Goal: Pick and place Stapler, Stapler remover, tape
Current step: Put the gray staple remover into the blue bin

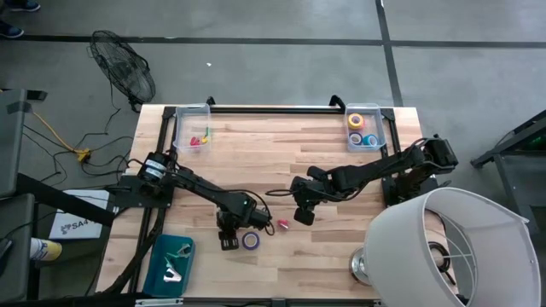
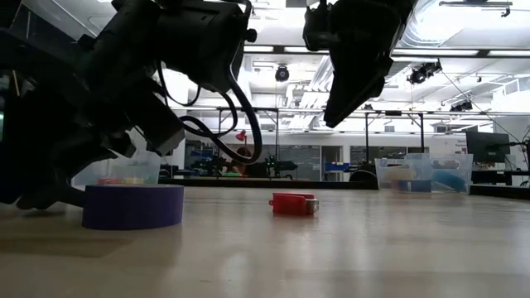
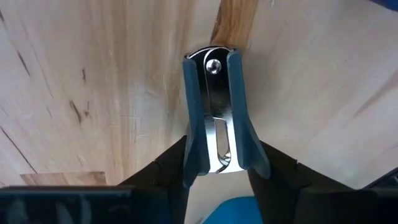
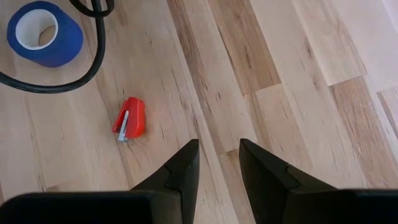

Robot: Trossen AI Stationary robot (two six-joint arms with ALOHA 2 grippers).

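Left gripper (image 3: 217, 177) clamped on a stapler remover (image 3: 216, 112): blue plastic jaws with a metal core and rivet, pinched near its wide end between the two dark fingers (image 3: 163, 168), its narrow end pointing away over bare wood. In the high view this gripper (image 1: 228, 240) sits low at the front-centre of the table (image 1: 281, 145), just beside the purple tape roll (image 1: 251, 240).

Right gripper (image 4: 216, 163) holds nothing; fingers slightly apart, a narrow gap of wood showing between them. It hangs above the table near the middle (image 1: 303, 213), clear of the surface in the low view.

Red stapler (image 4: 130, 118) lies on the wood near the right gripper's tips, not touching them; metal strip visible along one side. In the high view it (image 1: 283, 225) lies between the tape roll and the right gripper. A black cable (image 4: 93, 56) loops across the wood between the stapler and the tape roll (image 4: 43, 32).

Low view: tape roll (image 2: 132, 205) flat on the table, left arm's dark bulk against its far side; stapler (image 2: 293, 204) well apart from it.

Back-left clear bin (image 1: 192, 128) holds small coloured items. Back-right clear bin (image 1: 367, 128) holds tape rolls, yellow and blue among them. Teal tray (image 1: 171, 263) at the front-left edge holds metal pieces, too small to tell.
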